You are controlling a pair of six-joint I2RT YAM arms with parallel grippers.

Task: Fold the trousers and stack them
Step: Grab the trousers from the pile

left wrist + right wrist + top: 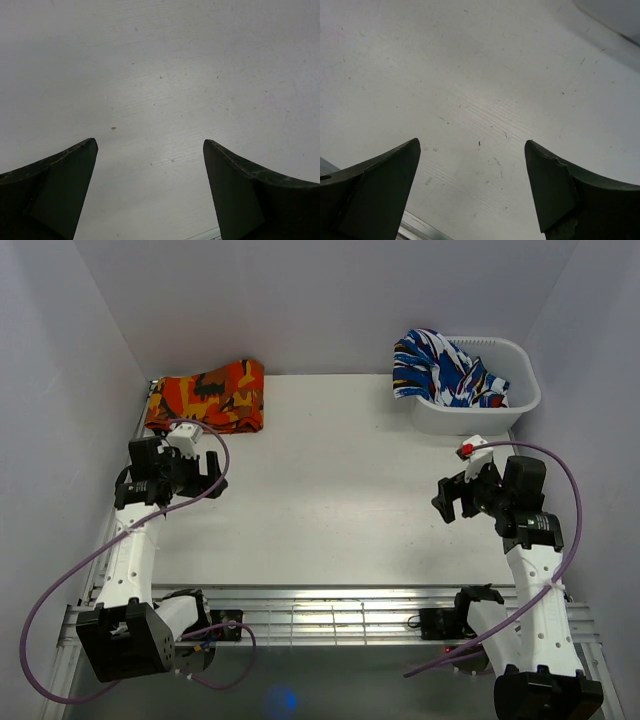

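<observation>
Left pincer (150, 142): jaws spread wide, nothing held, bare table (330, 510) beneath. Right pincer (472, 142): likewise wide open and empty. The trousers (445, 368) lie bunched in a white basket (523, 390) just beyond the right pincer, part draped over the rim. A folded orange cloth (208, 395) lies just beyond the left pincer.
</observation>
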